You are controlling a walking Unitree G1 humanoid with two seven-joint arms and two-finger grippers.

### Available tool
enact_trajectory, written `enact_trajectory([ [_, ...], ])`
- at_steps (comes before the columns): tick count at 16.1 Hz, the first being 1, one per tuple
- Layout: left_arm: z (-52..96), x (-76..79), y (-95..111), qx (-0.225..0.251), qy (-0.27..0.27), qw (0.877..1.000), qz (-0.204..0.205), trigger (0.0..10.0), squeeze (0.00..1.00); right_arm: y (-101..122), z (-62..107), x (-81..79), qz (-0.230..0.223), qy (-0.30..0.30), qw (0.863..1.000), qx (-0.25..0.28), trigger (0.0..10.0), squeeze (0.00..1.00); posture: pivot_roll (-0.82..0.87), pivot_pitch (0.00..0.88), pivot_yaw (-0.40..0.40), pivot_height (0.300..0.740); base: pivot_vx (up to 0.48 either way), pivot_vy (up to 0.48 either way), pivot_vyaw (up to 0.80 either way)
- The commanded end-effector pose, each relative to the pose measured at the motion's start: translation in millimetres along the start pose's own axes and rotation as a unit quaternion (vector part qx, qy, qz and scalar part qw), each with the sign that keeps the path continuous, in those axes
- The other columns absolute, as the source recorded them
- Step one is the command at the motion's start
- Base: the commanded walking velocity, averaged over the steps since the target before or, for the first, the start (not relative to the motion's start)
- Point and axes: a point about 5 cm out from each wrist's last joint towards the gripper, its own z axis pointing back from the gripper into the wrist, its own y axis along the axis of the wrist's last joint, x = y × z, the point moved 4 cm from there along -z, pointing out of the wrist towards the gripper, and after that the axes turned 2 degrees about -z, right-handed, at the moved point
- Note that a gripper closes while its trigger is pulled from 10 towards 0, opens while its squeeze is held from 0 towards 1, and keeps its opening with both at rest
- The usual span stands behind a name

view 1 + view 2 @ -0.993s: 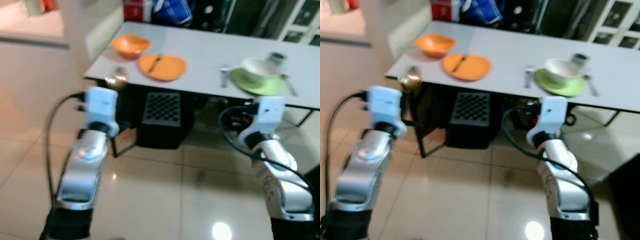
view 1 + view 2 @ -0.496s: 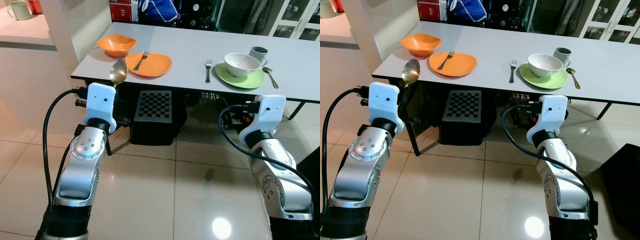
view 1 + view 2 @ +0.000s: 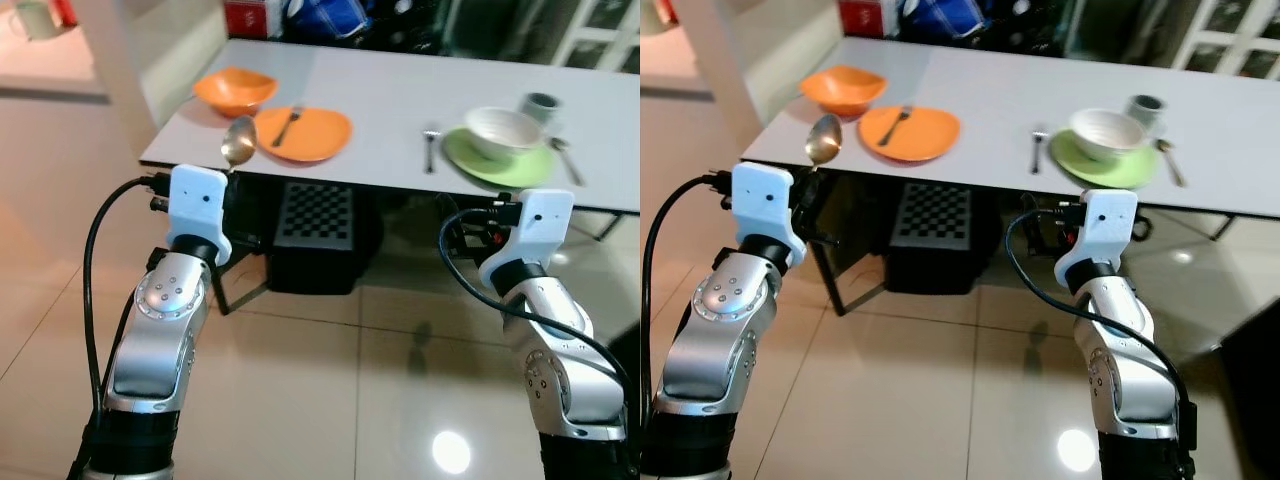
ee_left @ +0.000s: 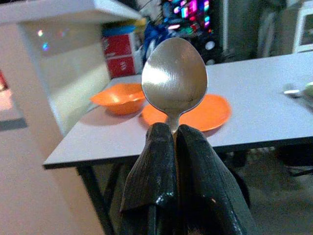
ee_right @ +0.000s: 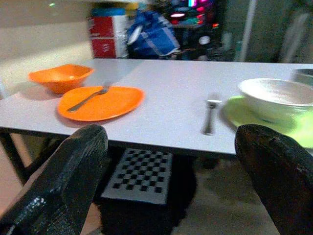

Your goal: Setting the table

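No lettering can be read anywhere; the print on the red boxes [image 4: 119,52] is blurred.

Right gripper fingers [image 5: 58,181], spread wide, frame a white table [image 5: 171,112]. On it: orange bowl [image 5: 60,77], orange plate [image 5: 100,103] carrying a fork [image 5: 88,97], second fork [image 5: 210,115], white bowl [image 5: 275,99] on green plate [image 5: 234,111]. Checkered box [image 5: 142,176] beneath.

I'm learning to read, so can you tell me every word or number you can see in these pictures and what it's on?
Nothing here can be read.
Red boxes behind the long white table: pale marks on the front, too blurred to read.
Glowing coloured signs or screens in the dark background: too blurred to read.
Black-and-white chequered panel under the table: just a pattern, no words.
Shiny metal spoon in the left gripper: no writing visible.
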Motion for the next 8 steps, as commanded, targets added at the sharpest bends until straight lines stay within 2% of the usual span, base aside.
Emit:
enact_trajectory([
  [1, -0.2, -0.8, -0.8, -0.001, -0.003, 1.000, 0.000, 10.0, 0.00, 3.4, -1.3, -1.7, 0.004, 0.001, 1.000, 0.004, 10.0, 0.00, 0.03, 0.000, -0.040, 0.740, 0.416, 0.000, 0.00],
  [8, 0.4, -0.2, -1.7, -0.004, -0.008, 1.000, -0.002, 10.0, 0.00, 0.5, -0.9, -1.2, -0.002, -0.003, 1.000, -0.002, 10.0, 0.00, 0.03, 0.000, -0.040, 0.740, 0.421, 0.000, 0.00],
])
